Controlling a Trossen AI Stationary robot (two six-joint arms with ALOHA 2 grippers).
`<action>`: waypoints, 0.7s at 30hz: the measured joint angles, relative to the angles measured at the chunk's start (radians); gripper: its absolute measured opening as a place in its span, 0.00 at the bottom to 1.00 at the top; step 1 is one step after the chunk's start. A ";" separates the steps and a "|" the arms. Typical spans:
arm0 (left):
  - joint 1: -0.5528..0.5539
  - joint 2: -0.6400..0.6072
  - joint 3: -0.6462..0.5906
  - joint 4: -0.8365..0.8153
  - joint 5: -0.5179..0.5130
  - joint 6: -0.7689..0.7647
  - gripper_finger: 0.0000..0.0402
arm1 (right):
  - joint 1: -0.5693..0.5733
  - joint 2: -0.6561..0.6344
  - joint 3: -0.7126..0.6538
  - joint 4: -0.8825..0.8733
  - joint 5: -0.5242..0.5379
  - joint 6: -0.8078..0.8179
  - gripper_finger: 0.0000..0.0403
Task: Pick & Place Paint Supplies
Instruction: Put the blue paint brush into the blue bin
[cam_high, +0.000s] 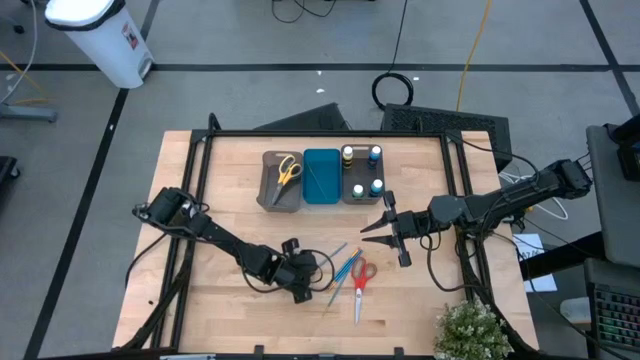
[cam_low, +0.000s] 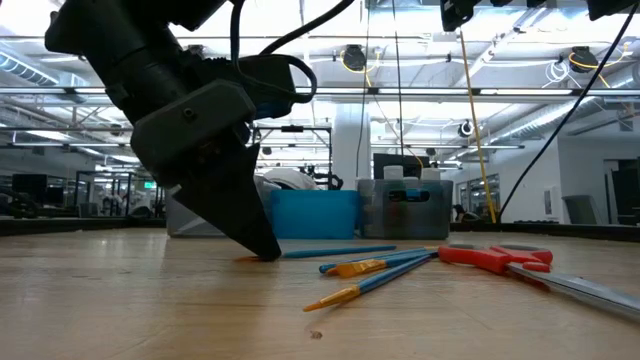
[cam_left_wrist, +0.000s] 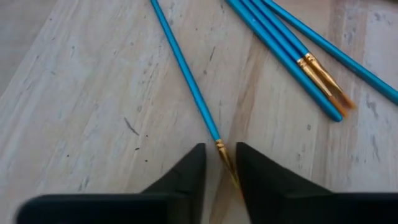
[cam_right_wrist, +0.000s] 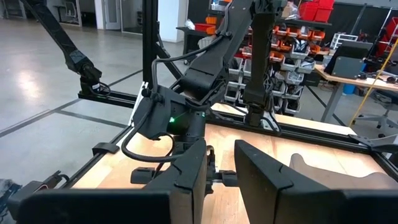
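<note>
A thin blue brush (cam_left_wrist: 186, 74) lies flat on the wooden table, apart from a bundle of several blue brushes (cam_left_wrist: 292, 50) and red-handled scissors (cam_high: 362, 278) just to its right. My left gripper (cam_left_wrist: 221, 149) is down at the tabletop (cam_low: 268, 250), slanting from the left. It is open by a narrow gap, one finger on each side of the brush's gold ferrule (cam_left_wrist: 219, 148); no touch shows. My right gripper (cam_high: 366, 230) hangs level above the table right of centre, open by a narrow gap (cam_right_wrist: 221, 152), with nothing between its fingers.
At the table's far middle stand a grey tray (cam_high: 268, 185) with yellow-handled scissors (cam_high: 289, 170), a blue tray (cam_high: 321, 176) and a grey tray holding small bottles (cam_high: 360, 172). A potted plant (cam_high: 470, 330) sits at the near right corner. Bare wood lies at the near left.
</note>
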 joint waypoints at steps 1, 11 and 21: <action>0.001 0.000 0.000 0.001 0.001 0.000 0.19 | 0.000 0.000 0.000 0.000 0.000 0.000 0.18; 0.025 -0.002 0.000 -0.001 0.059 -0.005 0.02 | 0.000 0.000 0.000 -0.004 0.000 0.000 0.18; 0.039 -0.023 -0.003 0.004 0.042 -0.021 0.01 | 0.000 0.000 0.000 -0.005 0.000 0.000 0.18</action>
